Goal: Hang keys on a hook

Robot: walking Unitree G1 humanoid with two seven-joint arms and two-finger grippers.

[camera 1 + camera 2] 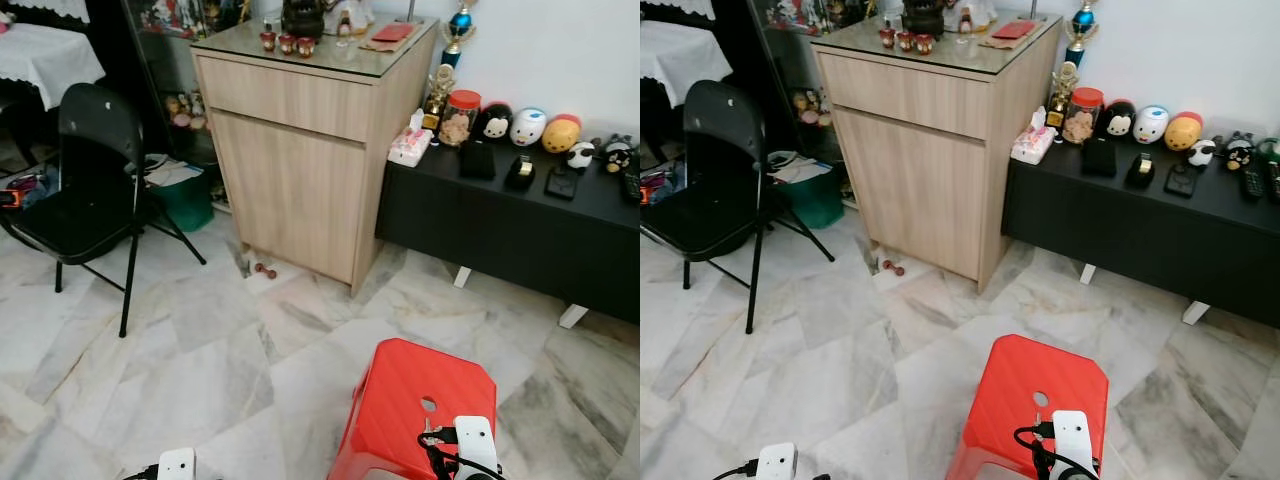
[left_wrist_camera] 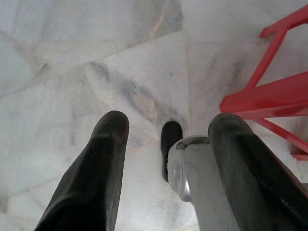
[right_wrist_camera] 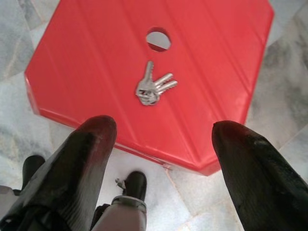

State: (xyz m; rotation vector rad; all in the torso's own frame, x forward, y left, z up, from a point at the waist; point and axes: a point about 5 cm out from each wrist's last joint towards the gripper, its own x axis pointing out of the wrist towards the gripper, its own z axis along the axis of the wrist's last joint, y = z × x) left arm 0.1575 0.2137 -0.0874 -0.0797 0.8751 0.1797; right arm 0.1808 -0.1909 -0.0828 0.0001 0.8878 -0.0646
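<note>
**Metal keys flat on red stool, not yet picked up**

Metal keys (image 3: 153, 88) lie in the upper centre of the right wrist view, on the seat of the red plastic stool (image 3: 91, 57), just below its round hole. Right gripper (image 3: 163, 139) hangs above the stool's near edge w/ fingers (image 3: 84, 159) spread wide, nothing between them. Left gripper (image 2: 166, 144) points at bare marble floor (image 2: 72, 62) beside the stool's legs; fingers apart, empty.

Handling, my guess: a light, stiff, thin bunch, three blades fanned from one ring, lying flat on slick plastic, so it'll prob skid or slip under the pads. Best hold looks like the ring end, where the bunch is thickest; a pinch across the blades alone may let them swivel.

Farther off, upper middle of the head views: wooden cabinet (image 1: 300, 150) w/ glass top, black folding chair (image 1: 90, 170) at left, low black surface (image 1: 520, 215) w/ figurines at right. Can't make out a hook anywhere.
</note>
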